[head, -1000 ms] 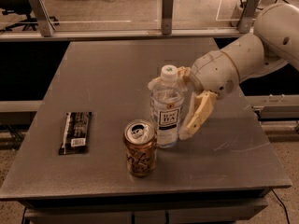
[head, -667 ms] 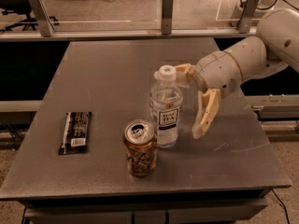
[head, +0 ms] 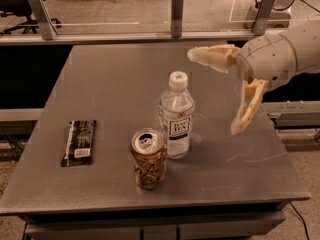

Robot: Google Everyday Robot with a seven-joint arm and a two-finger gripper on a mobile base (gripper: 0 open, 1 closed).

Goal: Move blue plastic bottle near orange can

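The blue plastic bottle (head: pixel 176 117) stands upright on the grey table (head: pixel 115 84), white cap on top, white-and-dark-blue label facing me. The orange can (head: pixel 148 158) stands just to its front left, almost touching it. My gripper (head: pixel 216 92) is to the right of the bottle and above the table, apart from it. It is open and empty: one cream finger (head: pixel 212 56) points left at cap height, the other (head: pixel 246 109) hangs down.
A flat black snack wrapper (head: pixel 80 142) lies near the table's left edge. A metal rail with posts (head: pixel 177 9) runs behind the table. The table's front edge is just below the can.
My gripper has drawn back from the bottle to the right and upward, its fingers still wide open. The bottle and the can have stayed in place.
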